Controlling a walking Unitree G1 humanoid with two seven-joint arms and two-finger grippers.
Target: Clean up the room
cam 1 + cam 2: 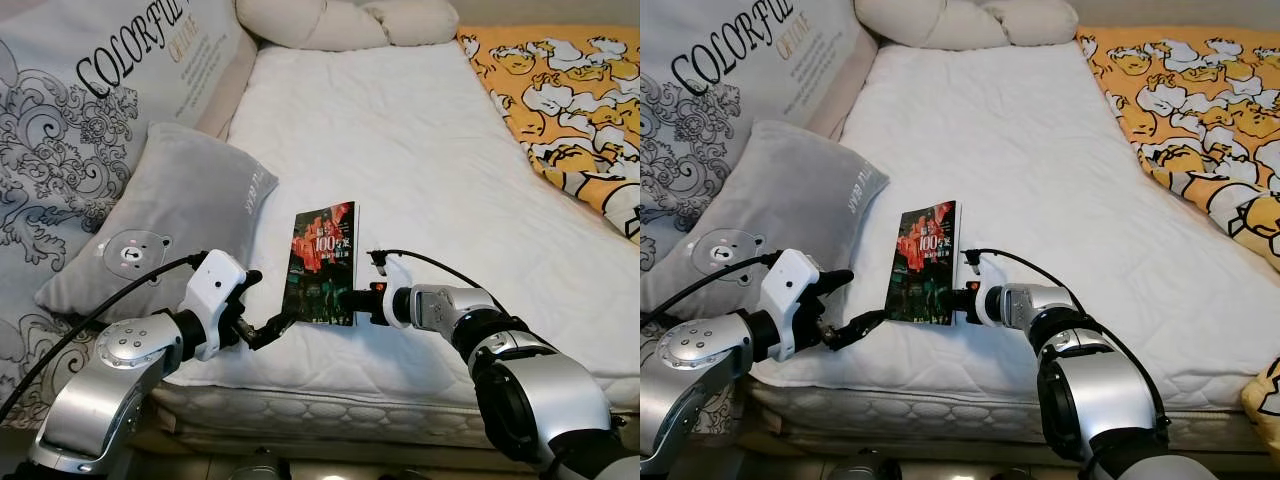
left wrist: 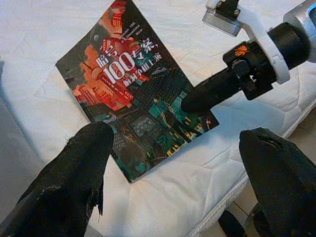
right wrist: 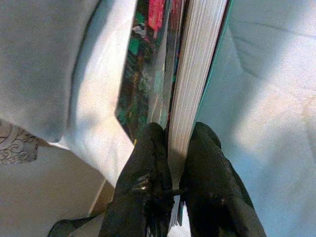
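Near the front edge of the white quilted mattress [image 1: 400,170], a thin paperback book with a dark cover of red and green pictures [image 1: 322,264] is held up off the bed, tilted with its right side raised. It is pinched at its lower right edge by the right gripper [image 1: 352,300], whose two black fingers [image 3: 148,168] are pressed on either side of the pages, as seen in the right wrist view. The left gripper [image 1: 272,326] is placed just beside the book's lower left corner. Its black fingers [image 2: 84,163] are spread wide apart, and nothing is held between them. A soft grey pillow with a little bear face [image 1: 170,225] is laid to the left of the book. Behind it, a big grey patterned cushion with black letters [image 1: 90,110] is propped up. An orange blanket printed with yellow ducks [image 1: 565,100] is spread on the far right of the bed.
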